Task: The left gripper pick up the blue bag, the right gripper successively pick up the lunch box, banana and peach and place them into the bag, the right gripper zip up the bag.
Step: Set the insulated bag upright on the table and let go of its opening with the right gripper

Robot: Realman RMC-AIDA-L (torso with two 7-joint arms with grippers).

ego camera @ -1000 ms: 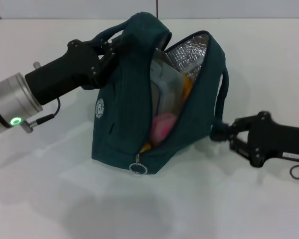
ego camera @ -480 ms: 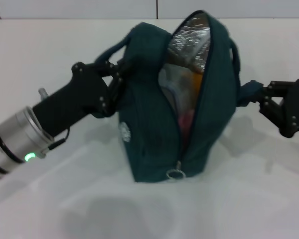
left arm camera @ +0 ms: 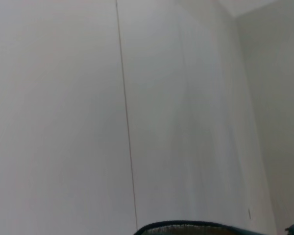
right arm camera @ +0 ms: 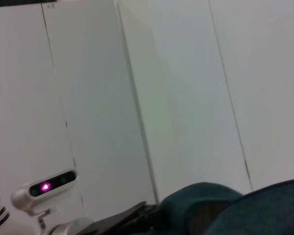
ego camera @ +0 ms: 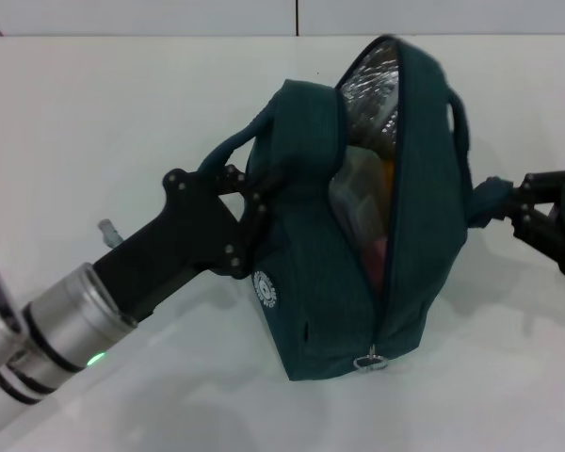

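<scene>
The blue bag (ego camera: 301,273) stands upright on the white table, its mouth open and the silver lining (ego camera: 372,89) showing. Inside I see the clear lunch box (ego camera: 356,200), a yellow-orange strip of the banana (ego camera: 388,171) and the pink peach (ego camera: 380,252). My left gripper (ego camera: 250,202) is shut on the bag's left handle. Against the bag's right side, my right gripper (ego camera: 516,202) is shut on the right handle. The zipper pull (ego camera: 368,361) hangs at the bag's near bottom end. The left wrist view shows only the bag's rim (left arm camera: 186,227).
Bare white table (ego camera: 122,113) lies all around the bag. The right wrist view shows the bag's fabric (right arm camera: 245,210) and the left arm's wrist camera (right arm camera: 44,188) against a white panelled wall.
The bag has shifted right and nearer, carried by both arms, and its mouth has narrowed. The left arm moved right and nearer. The right gripper rose and drew toward the right edge.
</scene>
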